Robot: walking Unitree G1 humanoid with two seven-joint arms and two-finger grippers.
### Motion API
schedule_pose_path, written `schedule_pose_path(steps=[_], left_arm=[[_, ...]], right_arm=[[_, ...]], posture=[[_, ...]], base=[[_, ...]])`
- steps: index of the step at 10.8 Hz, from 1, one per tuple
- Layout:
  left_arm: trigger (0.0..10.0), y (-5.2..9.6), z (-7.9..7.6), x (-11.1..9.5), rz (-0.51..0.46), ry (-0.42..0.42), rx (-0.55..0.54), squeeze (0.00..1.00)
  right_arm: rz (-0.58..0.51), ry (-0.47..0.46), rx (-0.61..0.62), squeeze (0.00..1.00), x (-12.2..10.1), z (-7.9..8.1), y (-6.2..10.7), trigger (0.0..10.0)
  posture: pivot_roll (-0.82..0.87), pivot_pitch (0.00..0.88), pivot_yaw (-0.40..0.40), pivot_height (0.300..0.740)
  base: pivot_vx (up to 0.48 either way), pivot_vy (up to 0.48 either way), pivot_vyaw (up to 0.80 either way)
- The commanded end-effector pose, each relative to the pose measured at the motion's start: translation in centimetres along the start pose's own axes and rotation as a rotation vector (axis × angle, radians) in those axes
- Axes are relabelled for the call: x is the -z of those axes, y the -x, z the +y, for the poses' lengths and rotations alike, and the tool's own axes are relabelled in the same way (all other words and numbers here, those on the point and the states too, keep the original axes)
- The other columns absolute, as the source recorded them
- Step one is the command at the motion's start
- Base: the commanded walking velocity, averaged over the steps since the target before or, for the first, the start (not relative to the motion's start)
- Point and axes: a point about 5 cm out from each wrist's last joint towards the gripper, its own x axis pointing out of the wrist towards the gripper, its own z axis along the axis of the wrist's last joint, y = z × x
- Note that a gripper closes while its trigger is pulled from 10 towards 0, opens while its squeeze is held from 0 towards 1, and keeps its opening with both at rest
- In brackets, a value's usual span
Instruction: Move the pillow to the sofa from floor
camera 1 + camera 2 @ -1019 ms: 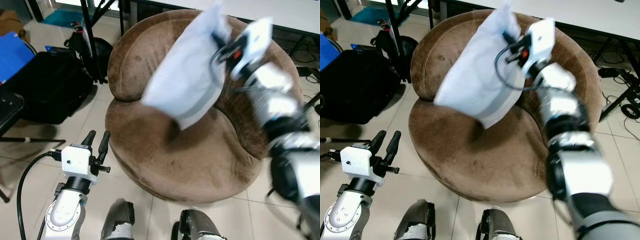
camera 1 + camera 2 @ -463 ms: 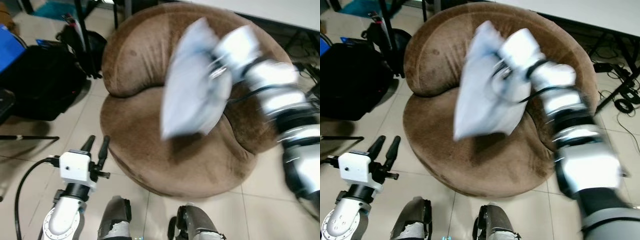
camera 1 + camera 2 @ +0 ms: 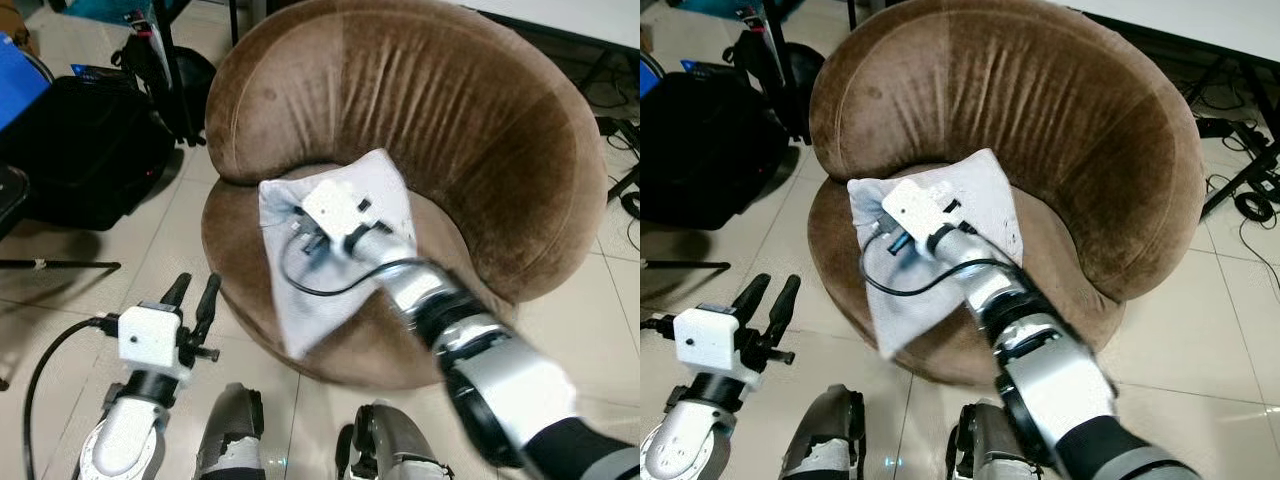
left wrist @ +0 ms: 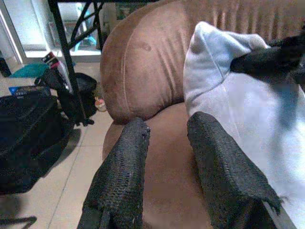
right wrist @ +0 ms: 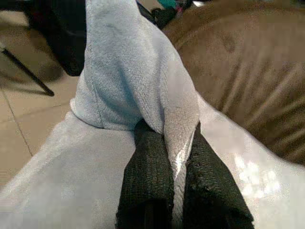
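Note:
A pale blue pillow [image 3: 305, 315] lies on the front left of the seat of the round brown sofa [image 3: 450, 130], one corner hanging over the seat's front edge. My right gripper [image 5: 167, 136] reaches across the seat and is shut on a fold of the pillow near its upper edge, with the cloth bunched up between its black fingers [image 5: 147, 157]. My left gripper [image 3: 196, 290] stands open over the tiled floor just off the sofa's front left. Its fingers point toward the sofa's side and the pillow [image 4: 248, 119], touching neither.
A black bag [image 3: 90, 150] sits on the floor left of the sofa, beside a black stand's legs [image 3: 165, 60] and a blue item [image 3: 15, 85]. Cables [image 3: 625, 130] lie on the floor at the right. My own legs [image 3: 235, 440] show close to the sofa's front.
My right arm has swung the pillow down from in front of the backrest onto the seat, still shut on it. The left arm has held its place.

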Motion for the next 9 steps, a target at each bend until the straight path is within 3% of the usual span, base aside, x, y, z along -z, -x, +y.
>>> schedule_pose_path(steps=[1,3,4,5,6,7,9], left_arm=[[10.0,0.4,-0.1,-0.1,0.012,-0.011,0.006,0.00],[10.0,1.0,-0.3,-0.1,0.028,-0.015,0.006,0.00],[10.0,1.4,-0.3,-0.2,0.035,-0.016,0.002,0.00],[10.0,1.6,0.0,-0.3,0.039,-0.020,-0.002,0.00],[10.0,1.6,0.1,-0.4,0.039,-0.022,-0.003,0.00],[10.0,1.4,0.0,-0.4,0.035,-0.024,-0.002,0.00],[10.0,1.0,-0.2,-0.5,0.030,-0.026,0.006,0.00]], right_arm=[[0.067,-0.122,0.074,0.00,1.1,0.0,0.1,10.0],[0.153,-0.262,0.129,0.00,1.9,1.3,-0.1,10.0],[0.184,-0.383,0.168,0.00,2.1,1.5,-0.1,10.0],[0.117,-0.467,0.085,0.00,0.5,2.8,-0.9,10.0],[0.089,-0.496,0.052,0.95,-0.2,3.1,-1.1,10.0],[0.054,-0.528,0.039,1.00,-0.6,2.9,-1.2,10.0],[0.012,-0.582,0.024,1.00,-1.0,2.6,-1.3,10.0]], posture=[[0.22,0.262,-0.126,0.675],[0.23,0.283,-0.131,0.675],[0.24,0.294,-0.136,0.675],[0.24,0.299,-0.140,0.675],[0.24,0.308,-0.145,0.675],[0.24,0.305,-0.146,0.675],[0.23,0.299,-0.145,0.675]], base=[[0.000,0.000,0.00],[0.000,0.000,0.00],[0.000,0.000,0.00],[0.000,0.000,0.00],[0.000,0.000,0.00],[0.000,0.000,0.00],[0.000,0.000,0.00]])
